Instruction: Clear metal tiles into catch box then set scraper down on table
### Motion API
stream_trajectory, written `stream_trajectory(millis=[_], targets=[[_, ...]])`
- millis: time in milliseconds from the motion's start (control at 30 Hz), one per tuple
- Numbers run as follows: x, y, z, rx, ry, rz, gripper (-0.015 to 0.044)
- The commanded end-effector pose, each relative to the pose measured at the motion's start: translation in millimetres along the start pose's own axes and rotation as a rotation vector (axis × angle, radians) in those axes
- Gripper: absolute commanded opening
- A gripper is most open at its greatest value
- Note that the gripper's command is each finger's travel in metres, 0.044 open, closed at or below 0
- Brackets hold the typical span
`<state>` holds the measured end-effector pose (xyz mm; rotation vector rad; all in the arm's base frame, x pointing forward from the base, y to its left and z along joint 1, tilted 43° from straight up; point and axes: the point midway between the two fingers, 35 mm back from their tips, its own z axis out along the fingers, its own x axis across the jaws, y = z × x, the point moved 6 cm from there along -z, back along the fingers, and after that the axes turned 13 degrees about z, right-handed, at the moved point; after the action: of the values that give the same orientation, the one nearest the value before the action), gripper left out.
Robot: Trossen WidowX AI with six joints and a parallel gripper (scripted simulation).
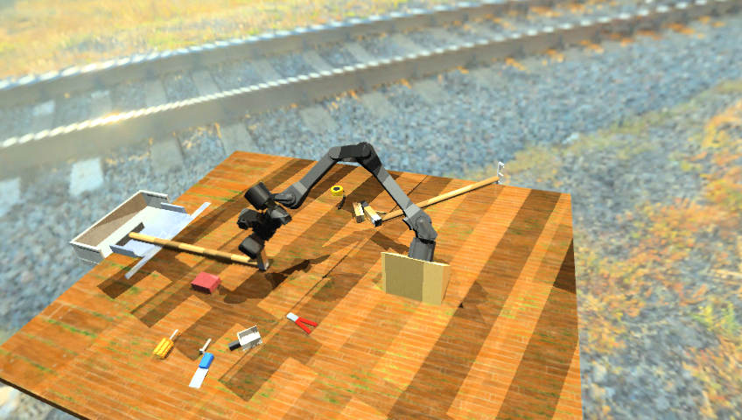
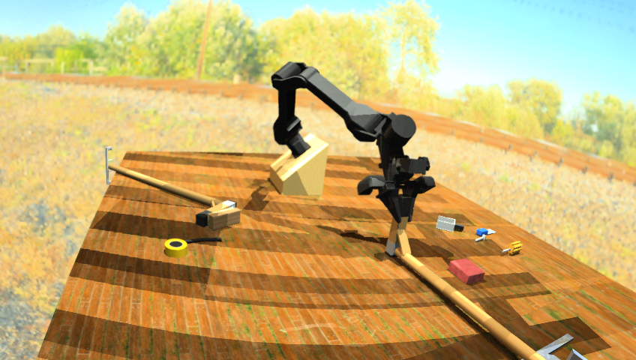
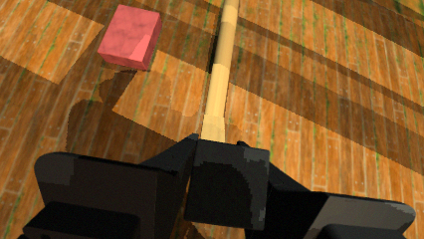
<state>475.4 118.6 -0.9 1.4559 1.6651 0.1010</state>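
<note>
My gripper (image 1: 263,254) (image 2: 402,218) (image 3: 216,143) is shut on the upright wooden grip of the long scraper (image 1: 192,249) (image 2: 466,303) (image 3: 221,75), low over the table. The scraper's pole reaches away over the steel bench plate (image 1: 165,222). Its far end, with a dark shape beside it, is over the box end of the plate. The catch box (image 1: 110,218) adjoins that end, in the top view. I see no metal tile on the visible part of the plate; the box floor and the area behind the dark shape are partly hidden.
A red block (image 1: 206,283) (image 2: 466,271) (image 3: 130,35) lies beside the pole. A hooked wooden rod (image 1: 452,193) (image 2: 160,184) and a yellow tape (image 1: 337,190) (image 2: 175,247) lie on the other side. Pliers (image 1: 300,319) and several small tools lie towards the top camera.
</note>
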Motion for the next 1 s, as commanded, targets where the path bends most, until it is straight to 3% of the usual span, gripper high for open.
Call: stream_trajectory(millis=[0, 967], targets=[[0.0, 8.2, 1.9, -0.012, 0.006, 0.005, 0.0000], [1.1, 10.0, 6.3, -0.007, 0.003, 0.000, 0.0000]])
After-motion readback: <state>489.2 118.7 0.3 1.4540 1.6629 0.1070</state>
